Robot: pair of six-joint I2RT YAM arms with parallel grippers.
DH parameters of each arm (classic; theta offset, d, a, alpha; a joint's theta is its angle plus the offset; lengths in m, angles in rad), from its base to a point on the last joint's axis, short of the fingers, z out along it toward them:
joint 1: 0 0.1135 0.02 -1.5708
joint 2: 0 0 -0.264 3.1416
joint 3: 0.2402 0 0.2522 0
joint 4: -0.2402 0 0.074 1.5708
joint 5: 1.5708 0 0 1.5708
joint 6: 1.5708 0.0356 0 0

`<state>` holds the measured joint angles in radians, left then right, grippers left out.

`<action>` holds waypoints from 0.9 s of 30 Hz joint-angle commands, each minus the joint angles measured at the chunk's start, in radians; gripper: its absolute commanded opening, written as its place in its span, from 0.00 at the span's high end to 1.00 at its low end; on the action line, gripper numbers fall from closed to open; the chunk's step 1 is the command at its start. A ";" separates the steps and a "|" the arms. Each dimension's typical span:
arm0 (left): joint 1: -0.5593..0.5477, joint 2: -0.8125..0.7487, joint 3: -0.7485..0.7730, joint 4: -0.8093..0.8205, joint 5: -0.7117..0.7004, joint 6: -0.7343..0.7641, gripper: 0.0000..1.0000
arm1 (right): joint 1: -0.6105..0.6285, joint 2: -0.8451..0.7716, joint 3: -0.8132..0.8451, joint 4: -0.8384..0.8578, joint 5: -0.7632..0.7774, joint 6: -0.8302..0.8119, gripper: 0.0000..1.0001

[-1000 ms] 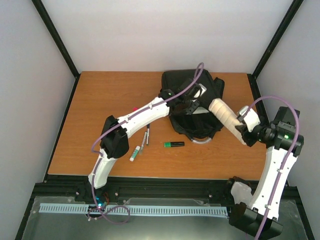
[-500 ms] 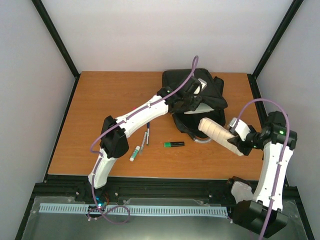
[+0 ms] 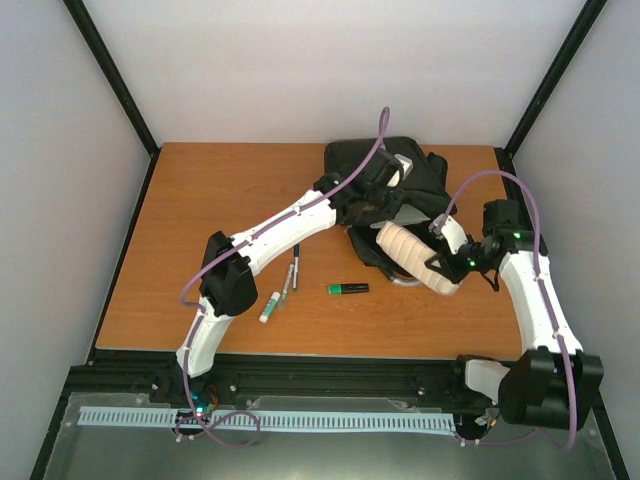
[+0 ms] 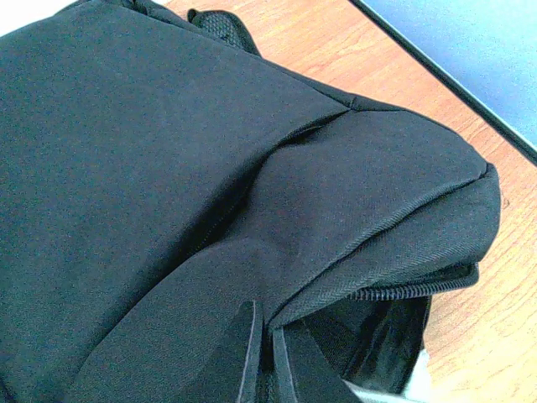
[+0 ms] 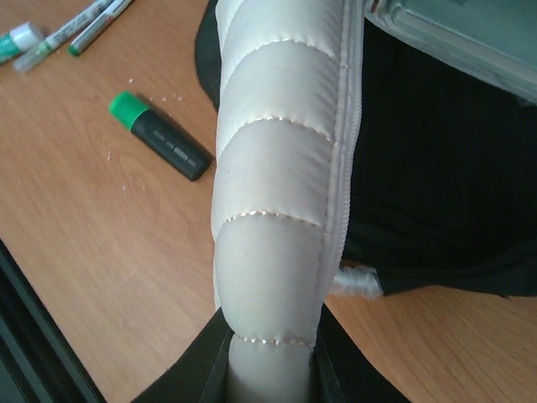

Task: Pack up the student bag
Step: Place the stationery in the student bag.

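Observation:
The student bag (image 3: 350,160), a black fabric backpack, lies at the back middle of the table. My left gripper (image 3: 383,205) is shut on a fold of the bag's top fabric (image 4: 252,277) and holds its zipped mouth (image 4: 411,290) open. My right gripper (image 3: 447,272) is shut on the end of a cream quilted pouch (image 3: 408,254). The pouch (image 5: 277,168) points up and left, with its far end at the bag's near edge (image 5: 436,168).
A green-capped black highlighter (image 3: 348,289) lies just left of the pouch, also in the right wrist view (image 5: 159,147). Two pens (image 3: 293,270) and a white-capped tube with a green band lie further left. A pale flat thing (image 5: 445,34) shows at the bag's mouth.
My right arm has swung left and brought the pouch from the right of the bag down to its near edge. My left gripper has lifted the bag's fabric and kept hold.

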<state>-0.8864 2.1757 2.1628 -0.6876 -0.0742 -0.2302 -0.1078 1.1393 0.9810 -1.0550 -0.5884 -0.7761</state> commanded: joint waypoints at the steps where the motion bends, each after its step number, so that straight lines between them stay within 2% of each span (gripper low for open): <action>1: 0.001 -0.085 0.046 0.128 0.029 -0.049 0.99 | 0.020 0.099 -0.015 0.147 -0.065 0.201 0.91; 5: 0.002 -0.091 0.044 0.126 0.030 -0.053 0.99 | 0.022 0.202 0.010 0.179 -0.179 0.260 0.90; 10: 0.001 -0.102 0.033 0.125 0.033 -0.050 0.99 | 0.022 0.293 -0.010 0.305 -0.271 0.412 0.90; 18: 0.001 -0.106 0.032 0.131 0.052 -0.046 0.99 | 0.044 0.419 -0.013 0.501 -0.334 0.593 0.91; 27: -0.012 -0.094 0.017 0.135 0.047 -0.036 0.99 | 0.056 0.486 -0.039 0.779 -0.394 0.837 0.90</action>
<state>-0.8864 2.1696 2.1555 -0.6483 -0.0475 -0.2584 -0.0605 1.5986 0.9482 -0.4789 -0.9470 -0.0906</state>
